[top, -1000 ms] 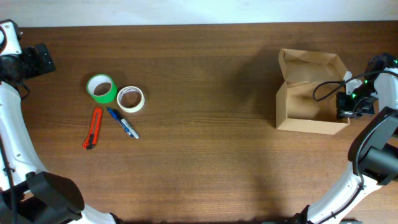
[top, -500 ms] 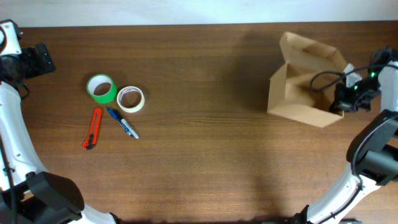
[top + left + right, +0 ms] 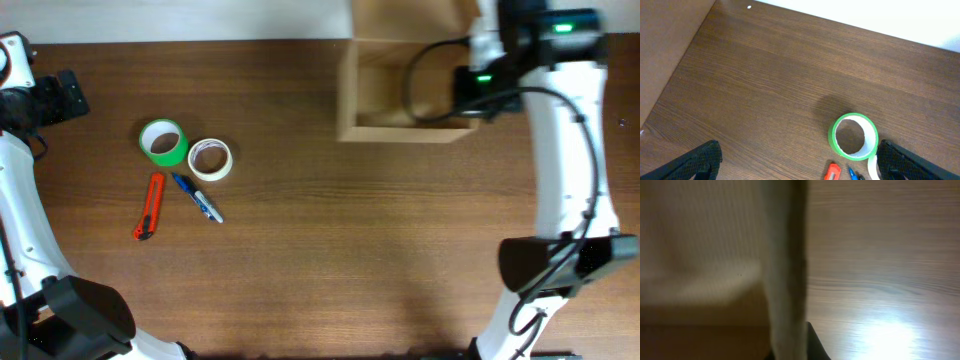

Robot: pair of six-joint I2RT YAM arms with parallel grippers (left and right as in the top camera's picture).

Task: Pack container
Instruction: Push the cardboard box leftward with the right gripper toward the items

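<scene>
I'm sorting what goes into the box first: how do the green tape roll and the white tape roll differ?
The green tape roll is bright green; the white tape roll is off-white. The green tape roll lies further left; the white tape roll sits closer to the blue pen. Both lie flat, hole up, side by side.

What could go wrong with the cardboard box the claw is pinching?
The right claw grips only one thin wall of the container, so the cardboard might bend or slip free. The box is also right at the table's far edge, partly out of the overhead view, so a further push that way might tip it off.
</scene>
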